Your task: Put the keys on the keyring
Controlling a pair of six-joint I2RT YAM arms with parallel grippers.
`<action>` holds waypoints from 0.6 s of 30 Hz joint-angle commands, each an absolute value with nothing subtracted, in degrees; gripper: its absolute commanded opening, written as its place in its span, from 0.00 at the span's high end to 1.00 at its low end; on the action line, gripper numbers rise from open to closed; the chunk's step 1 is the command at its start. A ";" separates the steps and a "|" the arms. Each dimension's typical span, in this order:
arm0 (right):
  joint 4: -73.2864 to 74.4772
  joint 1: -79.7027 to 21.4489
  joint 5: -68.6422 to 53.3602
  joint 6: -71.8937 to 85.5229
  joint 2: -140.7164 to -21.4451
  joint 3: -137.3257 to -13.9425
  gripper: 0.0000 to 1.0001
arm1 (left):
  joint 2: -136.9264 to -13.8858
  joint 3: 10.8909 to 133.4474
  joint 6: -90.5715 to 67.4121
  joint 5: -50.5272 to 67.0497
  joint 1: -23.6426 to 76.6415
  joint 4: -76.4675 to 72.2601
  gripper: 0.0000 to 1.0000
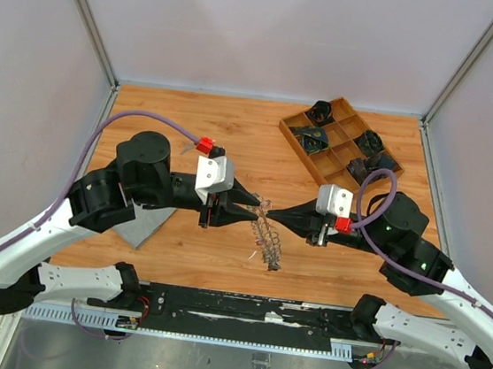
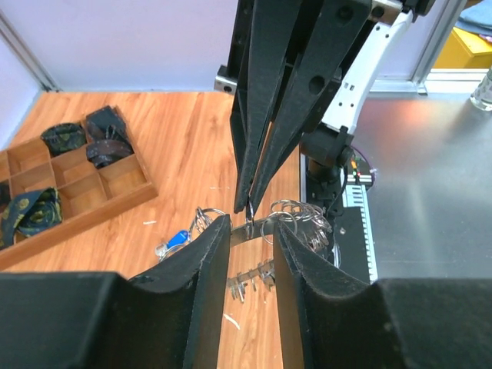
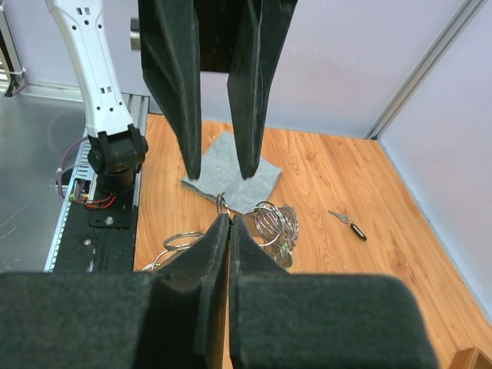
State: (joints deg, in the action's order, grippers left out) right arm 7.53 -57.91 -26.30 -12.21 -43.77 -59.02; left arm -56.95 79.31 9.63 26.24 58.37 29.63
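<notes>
keyring (image 1: 268, 233) hangs pinched in closed right tool (image 1: 278, 215), with left tool (image 1: 255, 212) parted beside it.

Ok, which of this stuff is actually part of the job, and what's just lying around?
Job in hand: keyring; blue-tagged key; black-tagged key; left pincer; right pincer.
Lying about: wooden tray; dark bundles in it; grey cloth.

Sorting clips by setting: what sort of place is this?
Most likely a lab robot cell, not a home or shop: plain grey panel walls on aluminium posts, a wood-grain tabletop, and a left arm and right arm bolted to a rail at its near edge.
</notes>
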 commanded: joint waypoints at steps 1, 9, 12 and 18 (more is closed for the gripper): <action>1.70 -58.45 -25.49 -10.57 -42.98 -59.54 1.00 | -57.67 78.20 9.01 26.44 58.76 27.78 0.64; 1.63 -58.45 -25.36 -10.03 -43.16 -59.78 1.00 | -58.57 77.94 9.25 26.29 58.67 27.25 0.60; 1.45 -58.45 -25.53 -9.76 -43.16 -59.77 1.00 | -58.95 78.06 9.39 26.13 58.75 27.29 0.64; 1.40 -58.45 -25.92 -9.54 -43.07 -59.94 1.00 | -59.41 78.18 9.47 25.93 58.67 27.16 0.73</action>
